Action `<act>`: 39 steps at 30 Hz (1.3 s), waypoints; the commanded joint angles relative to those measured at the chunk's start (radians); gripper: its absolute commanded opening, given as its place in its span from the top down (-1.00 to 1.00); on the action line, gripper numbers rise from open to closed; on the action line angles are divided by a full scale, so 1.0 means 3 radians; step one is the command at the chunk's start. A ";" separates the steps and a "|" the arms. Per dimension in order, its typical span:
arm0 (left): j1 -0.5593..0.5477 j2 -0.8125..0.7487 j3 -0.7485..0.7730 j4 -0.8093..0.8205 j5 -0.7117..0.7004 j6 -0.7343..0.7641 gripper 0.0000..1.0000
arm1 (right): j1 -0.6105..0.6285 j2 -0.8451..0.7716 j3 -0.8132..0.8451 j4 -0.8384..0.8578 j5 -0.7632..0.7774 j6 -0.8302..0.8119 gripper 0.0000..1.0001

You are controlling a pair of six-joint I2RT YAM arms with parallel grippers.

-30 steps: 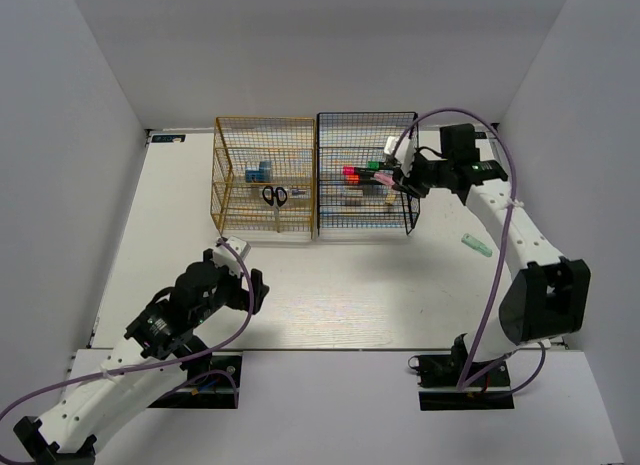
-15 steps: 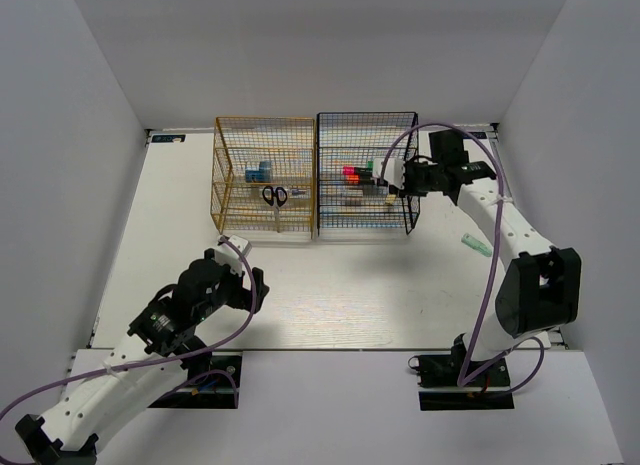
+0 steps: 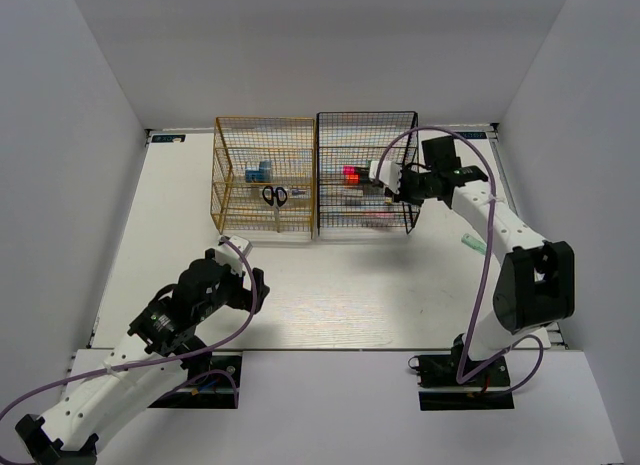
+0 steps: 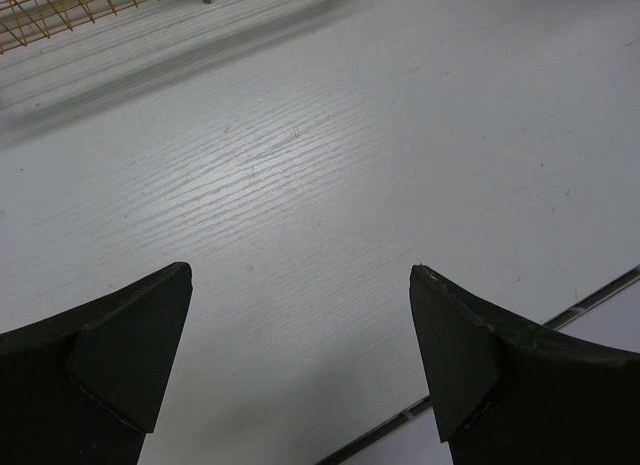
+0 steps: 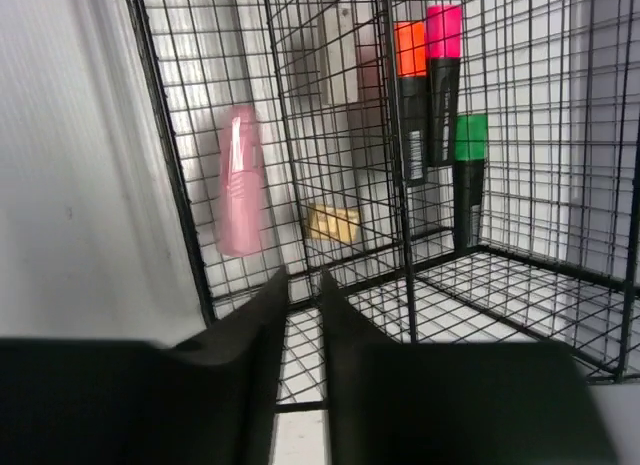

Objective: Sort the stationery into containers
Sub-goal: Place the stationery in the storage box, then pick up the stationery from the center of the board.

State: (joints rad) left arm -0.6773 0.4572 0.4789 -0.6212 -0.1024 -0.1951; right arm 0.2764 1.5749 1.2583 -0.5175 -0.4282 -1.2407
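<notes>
Pink and blurred, the small stationery piece (image 5: 240, 180) hangs low by the wall of the black wire-mesh rack (image 3: 366, 115) — draw your right gripper (image 5: 303, 277), jaws a slit apart so I cannot tell open from shut, straight back off the mesh — left gripper (image 4: 300, 275) idles wide open.

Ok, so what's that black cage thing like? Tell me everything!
The black rack is a boxy cage of thin black wire mesh that looks like metal, with shelves inside. It stands upright on the white table, side by side with the golden-yellow rack. Inside are highlighters with orange, pink and green ends, a pink piece and a beige piece. The right gripper hovers at its right side.
</notes>
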 commanded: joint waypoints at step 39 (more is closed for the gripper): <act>0.0013 0.0301 -0.0047 -0.0066 0.0025 0.0001 -1.00 | -0.1852 0.0470 -0.0447 0.0126 0.0666 0.1805 -0.63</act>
State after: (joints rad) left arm -0.6769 0.5362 0.4644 -0.6247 -0.0769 -0.1955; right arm -0.2508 1.6562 1.0309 -0.4271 -0.1131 -0.6338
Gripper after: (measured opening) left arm 0.998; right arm 0.813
